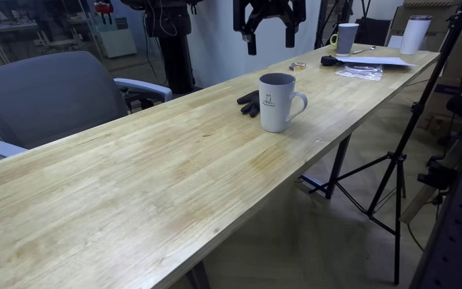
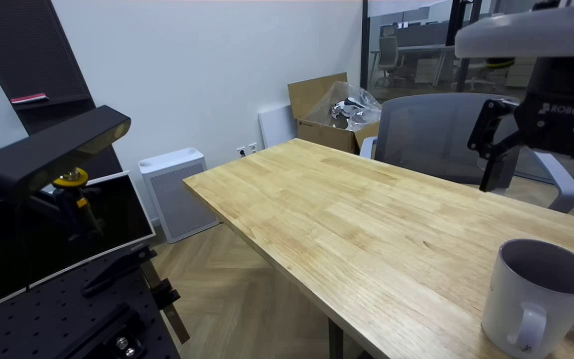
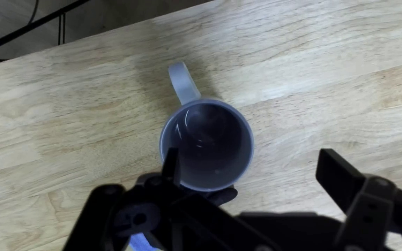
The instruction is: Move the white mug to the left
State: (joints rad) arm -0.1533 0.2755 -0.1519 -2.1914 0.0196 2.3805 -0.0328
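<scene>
The white mug [image 1: 272,110] stands upright on the wooden table [image 1: 142,168], with a small dark print on its side and its handle toward the near long edge. It also shows in an exterior view [image 2: 508,309] at the lower right, and from above in the wrist view [image 3: 215,146] with its dark inside visible. My gripper [image 1: 271,46] is open and empty, above the mug and apart from it. It also shows in an exterior view [image 2: 541,204]. In the wrist view the gripper [image 3: 248,160] has its left finger overlapping the mug's rim and its right finger over bare wood.
A black glove [image 1: 250,103] lies beside the mug. Farther along the table are a grey cup [image 1: 347,39], a white tumbler [image 1: 415,34], a paper sheet [image 1: 375,60] and a plastic bag [image 1: 361,72]. A chair [image 2: 446,134] stands at the long edge; a tripod [image 1: 405,140] stands opposite.
</scene>
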